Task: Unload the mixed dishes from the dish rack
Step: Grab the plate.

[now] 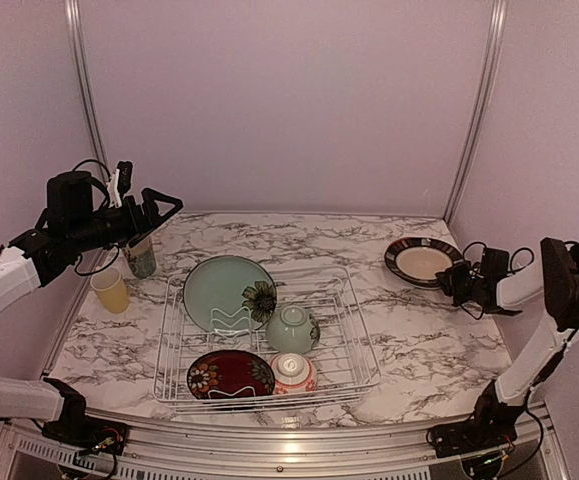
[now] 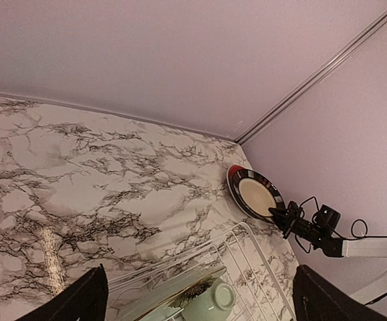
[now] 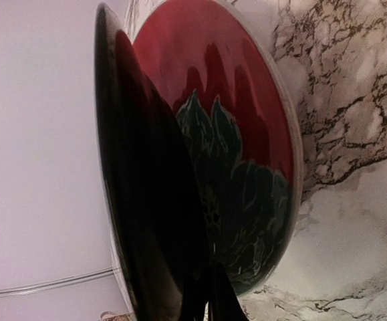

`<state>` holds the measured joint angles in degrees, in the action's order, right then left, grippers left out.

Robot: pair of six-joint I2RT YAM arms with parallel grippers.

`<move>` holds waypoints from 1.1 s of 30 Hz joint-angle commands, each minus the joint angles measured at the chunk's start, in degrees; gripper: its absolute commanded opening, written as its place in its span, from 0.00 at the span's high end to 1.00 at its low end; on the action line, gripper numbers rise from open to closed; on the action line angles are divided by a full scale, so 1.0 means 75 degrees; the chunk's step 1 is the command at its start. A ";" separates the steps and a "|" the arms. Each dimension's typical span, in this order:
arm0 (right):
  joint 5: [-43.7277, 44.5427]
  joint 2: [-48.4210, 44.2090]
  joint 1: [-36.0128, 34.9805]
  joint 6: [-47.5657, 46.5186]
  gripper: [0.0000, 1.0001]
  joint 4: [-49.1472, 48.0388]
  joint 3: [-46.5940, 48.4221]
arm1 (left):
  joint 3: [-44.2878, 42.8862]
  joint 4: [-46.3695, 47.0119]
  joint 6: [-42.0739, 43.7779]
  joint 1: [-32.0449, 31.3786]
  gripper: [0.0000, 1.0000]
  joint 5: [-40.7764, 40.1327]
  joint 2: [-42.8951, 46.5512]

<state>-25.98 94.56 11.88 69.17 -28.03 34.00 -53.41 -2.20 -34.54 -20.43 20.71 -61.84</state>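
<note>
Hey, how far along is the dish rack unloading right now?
Done: yellow cup and patterned cup stand on the table left of the rack. In hand: right gripper shut on the black-rimmed plate at right. Remaining: teal plate, green bowl, dark red plate, striped bowl in the rack.

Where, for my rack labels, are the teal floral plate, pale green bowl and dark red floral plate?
teal floral plate [image 1: 219, 285], top external view, plain teal centre
pale green bowl [image 1: 291, 330], top external view, outer wall
dark red floral plate [image 1: 231, 372], top external view, dark centre
</note>
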 commanded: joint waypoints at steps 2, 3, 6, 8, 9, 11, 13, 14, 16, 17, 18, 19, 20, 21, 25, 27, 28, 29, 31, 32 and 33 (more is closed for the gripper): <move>-0.0418 0.0228 0.0057 0.0026 1.00 -0.1766 0.0683 | -0.0088 -0.0243 0.0130 -0.0025 0.01 0.0028 -0.0057; -0.0407 0.0300 0.0057 -0.0002 1.00 -0.1735 0.0742 | -0.0086 -0.0246 0.0132 -0.0024 0.01 0.0028 -0.0052; -0.0407 0.0496 0.0060 -0.0057 1.00 -0.1772 0.0881 | -0.0097 -0.0275 0.0150 -0.0025 0.01 0.0006 -0.0058; -0.0450 0.0605 0.0057 -0.0082 1.00 -0.1829 0.0940 | -0.0098 -0.0281 0.0153 -0.0030 0.01 -0.0001 -0.0051; -0.0466 0.0645 0.0057 -0.0096 1.00 -0.1858 0.0975 | -0.0098 -0.0275 0.0151 -0.0031 0.01 -0.0005 -0.0051; -0.0461 0.0707 0.0057 -0.0115 1.00 -0.1853 0.1016 | -0.0093 -0.0281 0.0145 -0.0023 0.01 -0.0018 -0.0063; -0.0427 0.0757 0.0057 -0.0111 1.00 -0.1863 0.1040 | -0.0091 -0.0260 0.0137 -0.0030 0.01 -0.0004 -0.0093; -0.0411 0.0781 0.0057 -0.0113 1.00 -0.1858 0.1059 | -0.0092 -0.0252 0.0123 -0.0030 0.01 0.0015 -0.0106; -0.0405 0.0846 0.0057 -0.0128 0.98 -0.1824 0.1079 | -0.0098 -0.0229 0.0111 -0.0031 0.01 0.0039 -0.0127; -0.0407 0.0886 0.0058 -0.0158 0.97 -0.1803 0.1099 | -0.0098 -0.0223 0.0108 -0.0028 0.01 0.0032 -0.0116; -0.0413 0.0916 0.0057 -0.0188 0.95 -0.1761 0.1126 | -0.0098 -0.0223 0.0106 -0.0029 0.01 0.0033 -0.0113; -0.0440 0.0950 0.0057 -0.0222 0.94 -0.1718 0.1158 | -0.0105 -0.0223 0.0121 -0.0030 0.01 0.0030 -0.0113; -0.0506 0.0995 0.0057 -0.0273 0.93 -0.1693 0.1189 | -0.0109 -0.0230 0.0111 -0.0031 0.01 0.0028 -0.0110; -0.0559 0.1016 0.0057 -0.0321 0.90 -0.1639 0.1229 | -0.0100 -0.0233 0.0117 -0.0031 0.01 0.0029 -0.0111; -0.0491 0.0998 0.0057 -0.0653 0.77 -0.1024 0.1338 | -0.0070 -0.0227 0.0121 -0.0031 0.01 0.0024 -0.0100; -0.0438 0.0966 0.0057 -0.0809 0.74 -0.0750 0.1398 | -0.0063 -0.0228 0.0127 -0.0030 0.01 0.0026 -0.0102; -0.0433 0.0937 0.0057 -0.0846 0.73 -0.0670 0.1400 | -0.0063 -0.0223 0.0119 -0.0030 0.01 0.0028 -0.0101; -0.0414 0.0903 0.0057 -0.0885 0.71 -0.0578 0.1403 | -0.0063 -0.0223 0.0118 -0.0031 0.01 0.0028 -0.0101; -0.0367 0.0821 0.0057 -0.1025 0.68 -0.0282 0.1427 | -0.0063 -0.0212 0.0119 -0.0028 0.01 0.0030 -0.0107; -0.0317 0.0776 0.0057 -0.1112 0.66 -0.0089 0.1460 | -0.0057 -0.0210 0.0122 -0.0030 0.01 0.0043 -0.0099; -0.0268 0.0723 0.0057 -0.1177 0.64 0.0078 0.1481 | -0.0055 -0.0211 0.0126 -0.0025 0.01 0.0046 -0.0104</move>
<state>-28.03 102.83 12.03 63.99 -29.93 42.33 -53.41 -3.03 -34.28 -20.43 20.69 -62.24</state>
